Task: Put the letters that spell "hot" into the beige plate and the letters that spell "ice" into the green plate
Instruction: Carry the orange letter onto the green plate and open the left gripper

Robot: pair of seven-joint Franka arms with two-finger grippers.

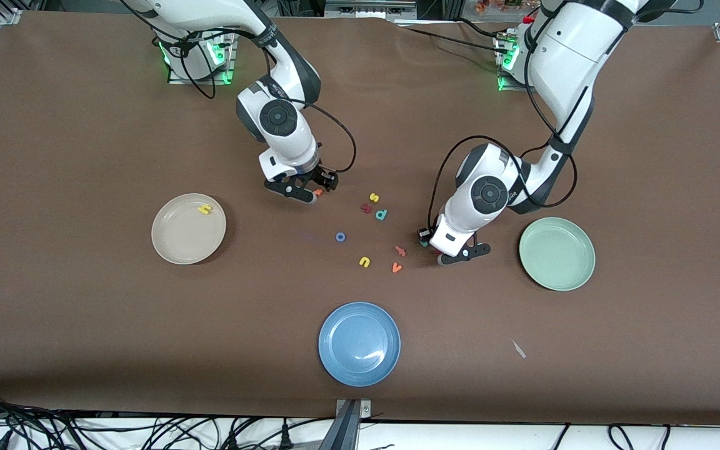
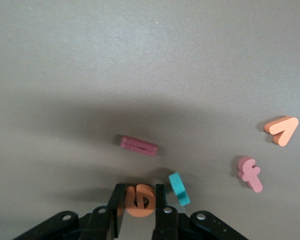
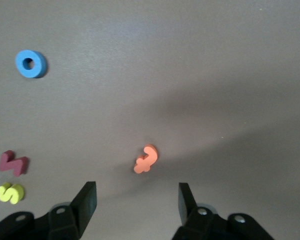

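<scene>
The left gripper (image 2: 139, 190) has its fingers (image 2: 119, 200) closed on the orange e (image 2: 139, 201), which sits flat between the pads. The teal c (image 2: 179, 189) lies just beside the outer face of one finger, and the dark red i (image 2: 139, 145) lies a little ahead of the fingertips. The main risk here is the c: it sits so close to that finger that a lift with any sideways drift could drag or flick it away, and soft foam held by its edges could also twist out of the pinch on the way to the green plate (image 1: 557, 253), which looks empty. The right gripper (image 3: 137, 197) hangs with its fingers (image 3: 87, 200) spread wide, and the orange t (image 3: 146, 160) lies on the table between them, just ahead of the tips. Because the t sits nearer one finger than the other, closing could push it askew or pinch only a corner. The blue o (image 3: 30, 63) lies well off to one side of these fingers. The yellow h (image 1: 204, 209) already rests in the beige plate (image 1: 179, 240).
</scene>
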